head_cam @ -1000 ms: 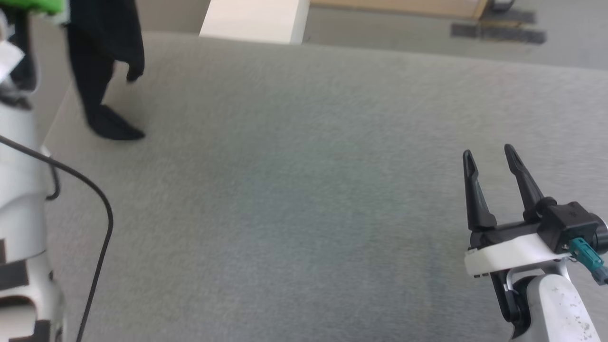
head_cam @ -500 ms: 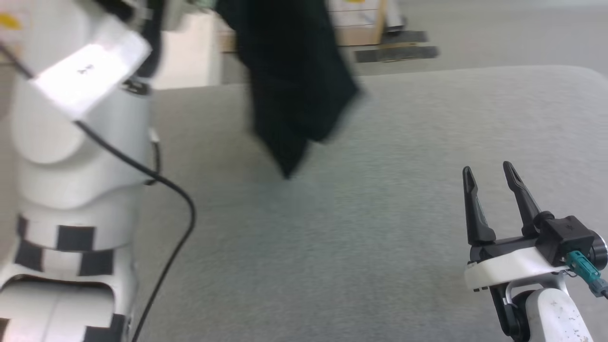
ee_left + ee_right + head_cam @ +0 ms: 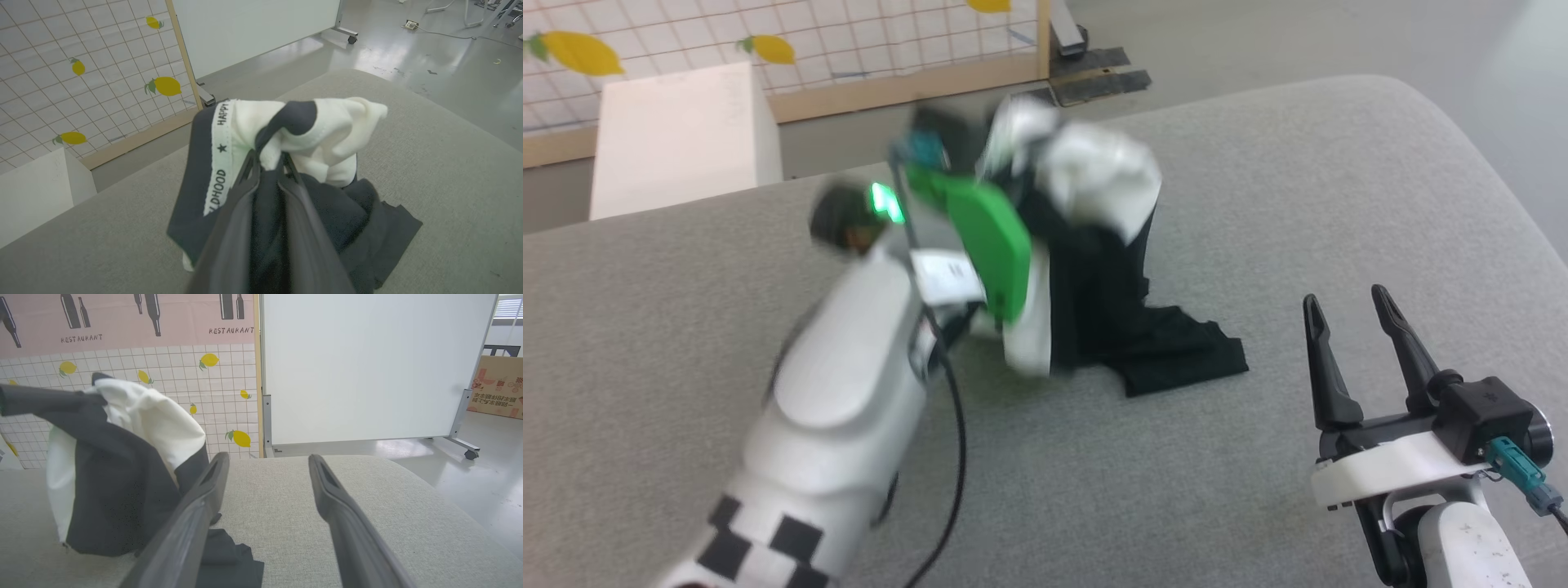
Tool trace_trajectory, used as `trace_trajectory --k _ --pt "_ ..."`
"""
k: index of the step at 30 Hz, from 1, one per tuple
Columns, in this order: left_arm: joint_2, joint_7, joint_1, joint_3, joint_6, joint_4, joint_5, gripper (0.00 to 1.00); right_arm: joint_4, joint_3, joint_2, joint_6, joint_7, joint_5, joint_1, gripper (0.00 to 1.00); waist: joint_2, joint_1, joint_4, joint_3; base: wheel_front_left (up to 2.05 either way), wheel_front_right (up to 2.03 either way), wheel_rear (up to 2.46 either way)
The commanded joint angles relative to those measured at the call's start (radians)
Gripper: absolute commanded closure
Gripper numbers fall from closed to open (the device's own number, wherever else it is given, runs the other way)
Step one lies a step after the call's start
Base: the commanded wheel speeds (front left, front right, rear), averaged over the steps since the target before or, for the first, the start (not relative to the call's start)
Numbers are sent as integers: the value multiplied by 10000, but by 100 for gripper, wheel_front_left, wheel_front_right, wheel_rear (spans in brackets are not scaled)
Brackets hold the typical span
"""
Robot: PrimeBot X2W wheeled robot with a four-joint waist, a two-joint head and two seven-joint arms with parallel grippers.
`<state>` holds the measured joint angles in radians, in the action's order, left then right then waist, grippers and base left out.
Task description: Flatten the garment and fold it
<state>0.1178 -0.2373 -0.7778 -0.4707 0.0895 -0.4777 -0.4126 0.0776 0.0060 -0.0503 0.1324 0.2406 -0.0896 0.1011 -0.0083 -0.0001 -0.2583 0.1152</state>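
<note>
At left, a blurred white left arm (image 3: 849,392) reaching in over the grey surface (image 3: 1298,180); a second ago, just a pale forearm at the picture's edge. At its tip, left pincer (image 3: 265,157) clamped tight on a bunched fold of the shirt (image 3: 1119,327), white body and black sleeve gathered together.

In the middle, shirt now half down: black cloth pooled on the surface, white bunch held up above it. A second ago, hanging by the far left edge with only a sleeve end touching. Probably carried toward the centre, though hard to judge with the head view itself turned and smeared.

At right, right pincer (image 3: 1345,298) with fingers wide apart, empty, clear of the cloth. Nothing flattened yet; likely ready for spreading out, perhaps with a second grip.
</note>
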Motion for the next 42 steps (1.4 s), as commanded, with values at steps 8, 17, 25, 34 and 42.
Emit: trace_trajectory --k 8,17,25,34,42 --pt "-176 -2101 1427 -654 -201 -2168 -360 100 -4 20 1 -17 65 -123 48 0 80 1 -270 355 0 0 0" --pt "-381 -1583 1822 -287 -290 -1866 -1030 0 40 -50 1 -17 103 -119 69 0 80 1 137 344 0 0 0" --pt "100 3407 2257 861 -631 461 -607 0 -80 -157 1 -17 35 -31 -1 0 80 1 670 89 0 0 0" --pt "900 4970 4015 2043 -954 1913 -243 0 -214 -338 1 -17 -91 23 -194 0 80 1 1210 -273 0 0 0" --pt "908 4988 5696 2962 -762 2962 450 0 -371 -358 1 -17 -233 101 -398 0 80 1 1622 -387 0 0 0"
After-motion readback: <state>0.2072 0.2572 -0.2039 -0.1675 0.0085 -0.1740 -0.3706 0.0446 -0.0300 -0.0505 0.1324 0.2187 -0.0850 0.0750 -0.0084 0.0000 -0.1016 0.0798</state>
